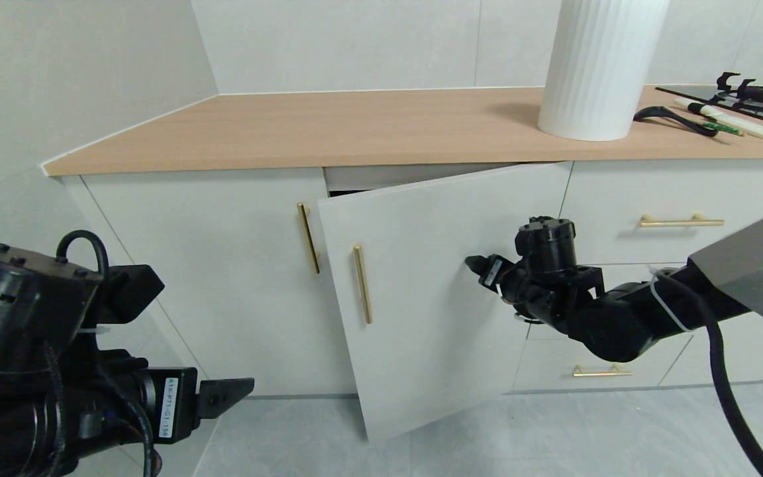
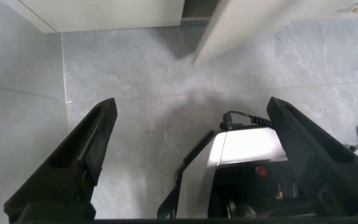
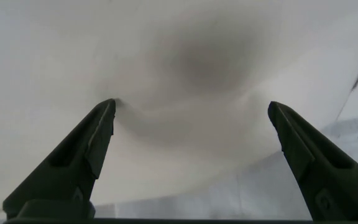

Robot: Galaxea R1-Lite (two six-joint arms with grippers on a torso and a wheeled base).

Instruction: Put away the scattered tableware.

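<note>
At the ajar cabinet door [image 1: 421, 318], right gripper [image 3: 191, 104], jaws wide, empty; left gripper [image 2: 191, 102] over floor [image 2: 135, 93], likewise.

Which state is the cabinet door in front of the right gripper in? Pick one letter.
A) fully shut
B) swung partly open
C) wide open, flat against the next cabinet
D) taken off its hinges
B: the cabinet door stands angled out, a dark gap showing above its top edge, with the right gripper close to its face.
</note>
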